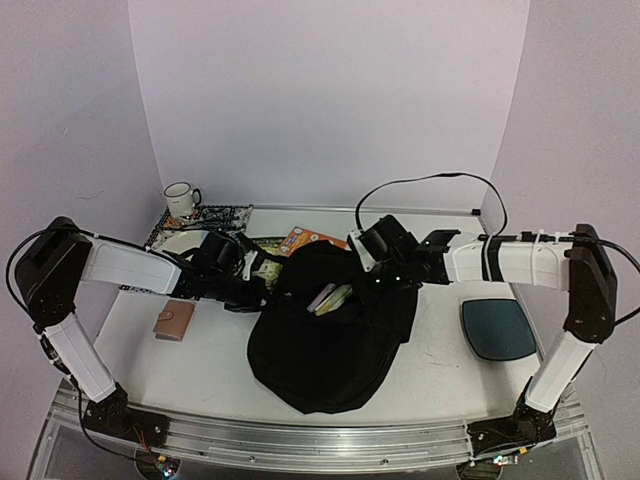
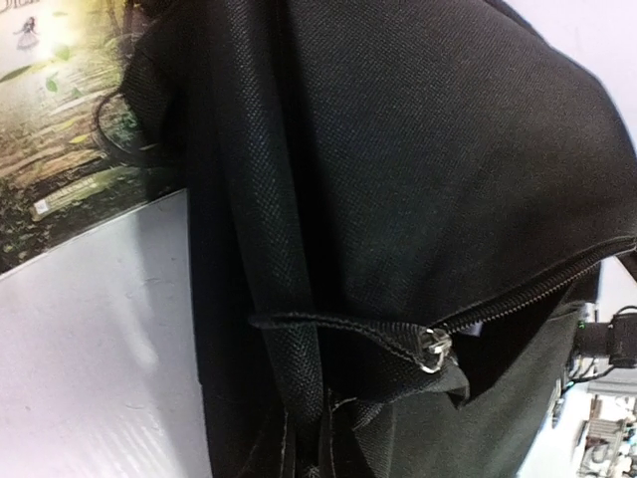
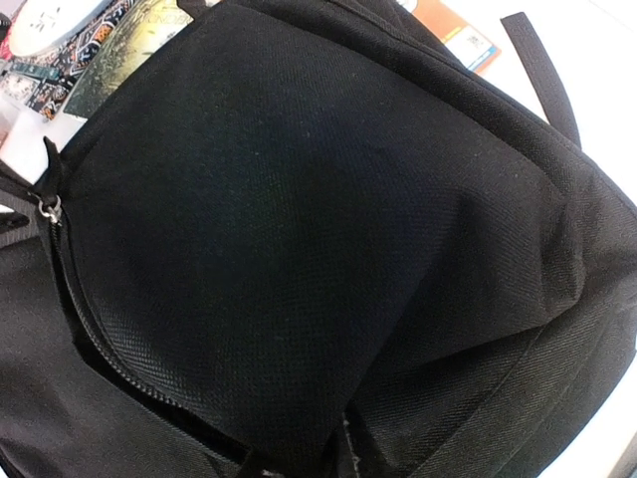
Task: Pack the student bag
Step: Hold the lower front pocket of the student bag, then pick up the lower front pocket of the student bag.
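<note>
The student bag [image 1: 320, 345] is a big black backpack lying mid-table, its top open, with books [image 1: 333, 297] standing in the mouth. My left gripper [image 1: 262, 287] is at the bag's upper left edge. In the left wrist view a black strap [image 2: 289, 289] and bunched fabric run down into the jaws beside the zipper slider [image 2: 435, 350]; the fingers are hidden and the gripper is shut on the bag. My right gripper [image 1: 383, 283] is at the upper right edge. Bag cloth [image 3: 299, 219] gathers to a pinch at its hidden jaws.
An orange book [image 1: 305, 240] lies behind the bag. A brown wallet [image 1: 174, 320] sits to its left and a dark-teal pad [image 1: 498, 328] to its right. A mug [image 1: 181, 199], a patterned mat [image 1: 222, 214] and a white plate [image 1: 178, 241] are at the back left.
</note>
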